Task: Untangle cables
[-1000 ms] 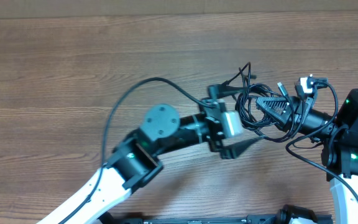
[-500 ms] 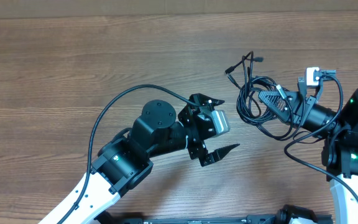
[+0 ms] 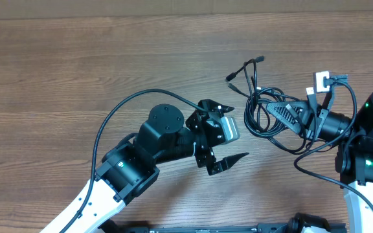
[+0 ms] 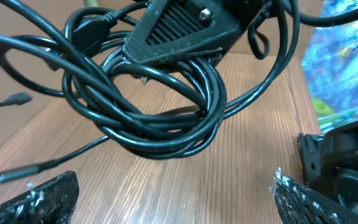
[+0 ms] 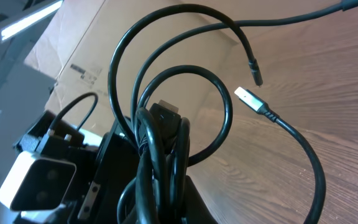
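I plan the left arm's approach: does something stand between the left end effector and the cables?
Nothing visible does. Only the table surface separates the open left end effector from the cables, which the shut right end effector grips.

The overhead view is lit evenly and softly from above. The table is rendered bright and sharp, with only faint, diffuse shadows cast on it and no glare. In the left wrist view the cables are shown close and crisp, thin highlights being picked out along their sheaths, while the coloured backdrop at the right edge is blurred. In the right wrist view a light strip at the upper left is overexposed, and the nearest cords are softened by closeness.
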Motion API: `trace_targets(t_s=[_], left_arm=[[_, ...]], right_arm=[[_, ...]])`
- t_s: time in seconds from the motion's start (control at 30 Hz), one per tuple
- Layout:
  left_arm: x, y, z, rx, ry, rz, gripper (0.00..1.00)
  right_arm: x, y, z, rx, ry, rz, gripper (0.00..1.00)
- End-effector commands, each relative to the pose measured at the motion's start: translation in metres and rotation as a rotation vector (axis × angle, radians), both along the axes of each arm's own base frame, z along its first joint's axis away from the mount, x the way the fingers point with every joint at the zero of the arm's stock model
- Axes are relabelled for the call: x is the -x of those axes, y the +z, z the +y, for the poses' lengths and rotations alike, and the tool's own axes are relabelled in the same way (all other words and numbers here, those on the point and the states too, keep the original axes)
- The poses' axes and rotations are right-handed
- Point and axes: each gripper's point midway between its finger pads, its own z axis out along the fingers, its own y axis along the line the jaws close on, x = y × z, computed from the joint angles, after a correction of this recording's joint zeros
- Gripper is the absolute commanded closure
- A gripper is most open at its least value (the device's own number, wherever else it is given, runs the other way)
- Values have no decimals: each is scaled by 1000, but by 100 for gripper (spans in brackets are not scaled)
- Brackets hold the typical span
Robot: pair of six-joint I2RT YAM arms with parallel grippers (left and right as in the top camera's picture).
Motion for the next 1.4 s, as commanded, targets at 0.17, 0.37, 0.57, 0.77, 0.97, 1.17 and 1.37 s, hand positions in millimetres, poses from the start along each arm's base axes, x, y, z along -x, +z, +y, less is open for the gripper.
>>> trace_targets(t_s=[0.17,0.37,0.57,0.77,0.97,1.17,1.37], left_arm=[[11,7,-5,23,-81,-7,0],[20,17,-9,64,-145,-23,0],[24,23,-13,92,-186,-37,0],[21,12,-18,75,-198,-8,2],[20,6,-28,89,-246,0,19],[19,11,-30,105,-251,-20,67],[19,11,-30,105,-249,-20,80]], right_arm=[[20,9,7,12,125,-161,96],[30,13,9,14,186,-244,96],[30,13,9,14,186,-245,96],[30,13,9,15,186,-248,96],[30,13,9,15,186,-248,96],[30,13,9,15,186,-248,96],[30,13,9,15,186,-248,96]])
